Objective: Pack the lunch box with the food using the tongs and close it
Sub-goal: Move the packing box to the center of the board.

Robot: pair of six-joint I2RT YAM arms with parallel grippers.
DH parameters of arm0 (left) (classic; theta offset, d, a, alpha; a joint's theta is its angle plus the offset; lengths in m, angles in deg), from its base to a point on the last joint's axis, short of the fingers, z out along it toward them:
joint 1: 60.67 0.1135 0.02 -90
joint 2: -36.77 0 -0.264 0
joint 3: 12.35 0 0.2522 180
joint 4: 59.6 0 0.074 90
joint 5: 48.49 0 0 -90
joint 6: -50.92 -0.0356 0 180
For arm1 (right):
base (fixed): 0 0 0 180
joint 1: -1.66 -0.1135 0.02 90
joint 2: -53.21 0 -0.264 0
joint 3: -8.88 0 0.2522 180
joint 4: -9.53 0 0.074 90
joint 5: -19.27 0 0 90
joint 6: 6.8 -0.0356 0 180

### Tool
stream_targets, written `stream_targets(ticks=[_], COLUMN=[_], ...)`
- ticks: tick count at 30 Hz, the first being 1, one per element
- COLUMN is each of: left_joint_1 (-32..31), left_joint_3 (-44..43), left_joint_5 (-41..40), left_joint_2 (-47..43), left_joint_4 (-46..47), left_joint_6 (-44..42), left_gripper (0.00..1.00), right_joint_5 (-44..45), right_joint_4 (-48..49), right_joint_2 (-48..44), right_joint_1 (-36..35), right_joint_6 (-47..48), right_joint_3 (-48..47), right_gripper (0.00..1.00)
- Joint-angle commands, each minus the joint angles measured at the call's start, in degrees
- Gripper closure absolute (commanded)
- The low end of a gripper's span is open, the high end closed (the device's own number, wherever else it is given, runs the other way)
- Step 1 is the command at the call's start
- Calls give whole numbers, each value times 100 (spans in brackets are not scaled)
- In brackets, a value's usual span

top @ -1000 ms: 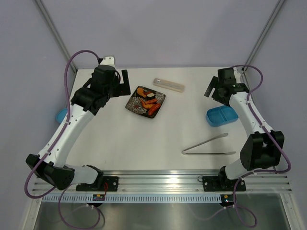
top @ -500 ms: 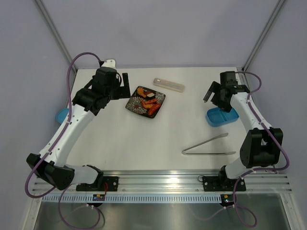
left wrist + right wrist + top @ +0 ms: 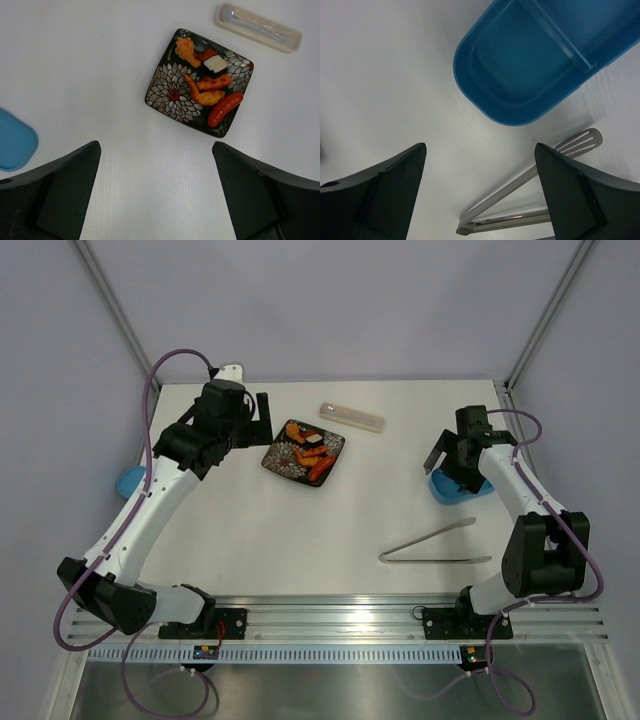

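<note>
Wide-spread grippers are hovering over the lunch things.
The left gripper (image 3: 157, 200) is hanging spread and empty near the plate (image 3: 165, 97) carrying the food (image 3: 210, 90), with the lid (image 3: 14, 142) lying at the left edge of the table (image 3: 300, 530). The right gripper (image 3: 480, 200), also spread and empty, is hanging over the open box (image 3: 520, 75); the tongs (image 3: 435, 545) are lying near it, toward the bases.

Bare tabletop (image 3: 300, 530) around tongs (image 3: 436, 560)

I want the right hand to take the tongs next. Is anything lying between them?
Nothing visible does. The open right hand hangs by the lunch box, and only table shows between it and the tongs.
</note>
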Motion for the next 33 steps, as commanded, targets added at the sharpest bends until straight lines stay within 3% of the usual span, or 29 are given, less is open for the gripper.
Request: stream_targets(ticks=[1, 11, 21, 33], left_joint_1=[27, 27, 27, 27], left_joint_3=[-152, 32, 129, 287], left_joint_5=[94, -72, -187, -152], left_joint_2=[48, -180, -312, -374], left_joint_4=[169, 99, 64, 126], left_joint_6=[-69, -96, -61, 27], left_gripper=[1, 1, 1, 1], right_joint_5=[-94, -798, -1343, -1730], right_joint_4=[210, 483, 263, -70], right_joint_2=[388, 2101, 2762, 3035], right_joint_1=[-16, -51, -999, -2002], right_joint_6=[248, 591, 1083, 1619], right_joint_3=[-464, -1519, -2345, -2688], right_gripper=[2, 1, 2, 2])
